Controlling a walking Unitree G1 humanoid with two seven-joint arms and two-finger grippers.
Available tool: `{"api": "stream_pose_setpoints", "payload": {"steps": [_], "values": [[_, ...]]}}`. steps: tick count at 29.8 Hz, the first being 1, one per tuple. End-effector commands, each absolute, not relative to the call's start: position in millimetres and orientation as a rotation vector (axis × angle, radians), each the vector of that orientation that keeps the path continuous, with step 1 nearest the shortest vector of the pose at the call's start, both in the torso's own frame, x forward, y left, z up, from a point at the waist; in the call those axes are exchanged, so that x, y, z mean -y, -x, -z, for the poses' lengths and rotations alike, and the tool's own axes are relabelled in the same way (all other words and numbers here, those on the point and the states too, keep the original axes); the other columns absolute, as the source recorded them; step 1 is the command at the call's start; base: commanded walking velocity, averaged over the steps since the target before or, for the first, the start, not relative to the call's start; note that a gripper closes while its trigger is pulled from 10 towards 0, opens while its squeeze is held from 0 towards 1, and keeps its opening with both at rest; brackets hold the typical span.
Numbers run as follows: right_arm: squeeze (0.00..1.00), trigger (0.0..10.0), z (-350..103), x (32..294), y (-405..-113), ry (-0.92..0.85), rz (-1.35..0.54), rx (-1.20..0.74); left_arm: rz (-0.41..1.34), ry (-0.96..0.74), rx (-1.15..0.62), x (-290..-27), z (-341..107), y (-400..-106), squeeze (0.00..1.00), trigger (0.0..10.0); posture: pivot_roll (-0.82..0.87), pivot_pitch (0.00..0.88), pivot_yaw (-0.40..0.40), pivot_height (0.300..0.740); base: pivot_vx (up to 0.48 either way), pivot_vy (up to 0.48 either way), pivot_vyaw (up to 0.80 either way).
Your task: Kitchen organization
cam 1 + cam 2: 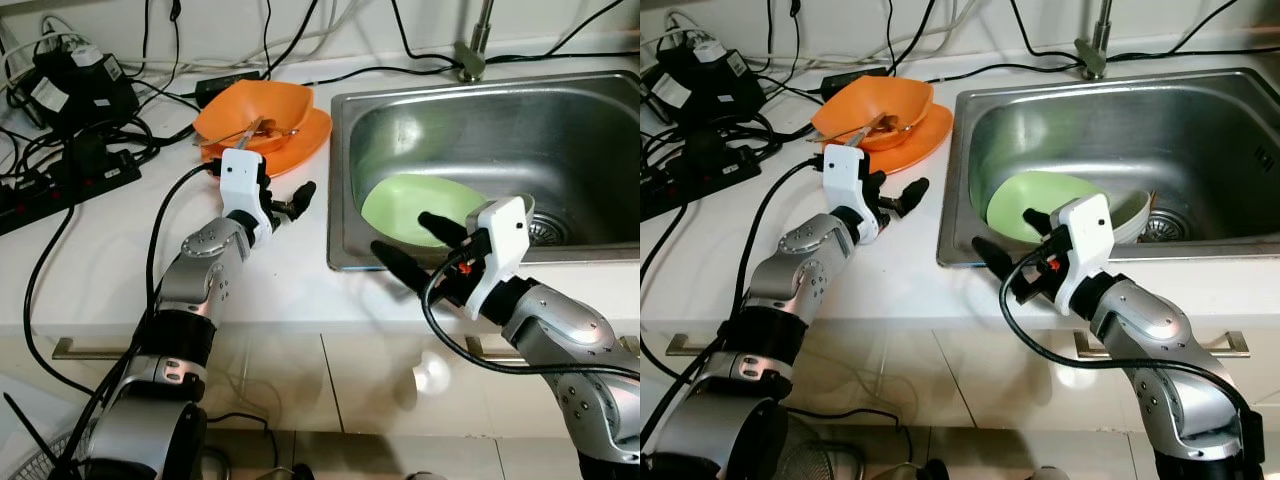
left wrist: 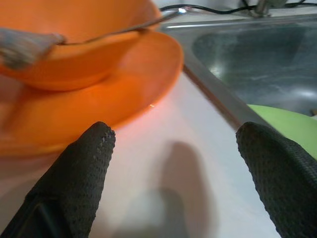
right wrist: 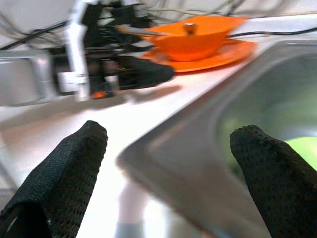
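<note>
Right wrist view: green plate (image 3: 304, 146) cut off

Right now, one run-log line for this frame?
left gripper: open, over counter near orange plate | right gripper: open, at sink front rim | green plate: in sink

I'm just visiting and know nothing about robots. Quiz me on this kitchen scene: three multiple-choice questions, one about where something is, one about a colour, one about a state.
1. Where is the green plate?
A. In the sink
B. On the floor
C. Under the orange bowl

2. What colour is the bowl on the counter?
A. Blue
B. Orange
C. White

3. How are the right gripper's fingers?
A. Clamped on a plate
B. Shut and empty
C. Spread open, holding nothing

Answers: 1 A, it leans inside the steel sink. 2 B, the bowl sits on a matching orange plate. 3 C, the right wrist view shows both fingers wide apart over the sink's edge.
</note>
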State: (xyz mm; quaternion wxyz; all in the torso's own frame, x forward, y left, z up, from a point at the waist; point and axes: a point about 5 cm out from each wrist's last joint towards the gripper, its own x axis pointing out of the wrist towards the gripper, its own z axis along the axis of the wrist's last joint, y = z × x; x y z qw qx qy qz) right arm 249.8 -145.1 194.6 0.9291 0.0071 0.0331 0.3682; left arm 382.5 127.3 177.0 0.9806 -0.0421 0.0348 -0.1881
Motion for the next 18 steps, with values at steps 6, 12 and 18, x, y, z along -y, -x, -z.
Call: {"api": "stream_pose_setpoints", "payload": {"steps": [6,12,18], "values": [[0.00,10.0,-201.1,138.6,-236.7,-0.025,-0.849,-0.084,0.351,0.036,-0.038,-134.9,-185.2,-393.7,0.00,10.0,-0.29,0.141,0.181,0.740,0.000,0.000,0.00],[0.00,10.0,-203.6,139.1,-234.2,-0.018,-0.836,-0.081,0.354,-0.008,-0.044,-136.4,-183.4,-398.2,0.00,10.0,-0.30,0.152,0.179,0.740,0.000,0.000,0.00],[0.00,10.0,-205.0,140.2,-231.5,-0.015,-0.833,-0.095,0.332,-0.035,-0.056,-142.1,-183.0,-402.4,0.00,10.0,-0.31,0.163,0.176,0.740,0.000,0.000,0.00]]}}
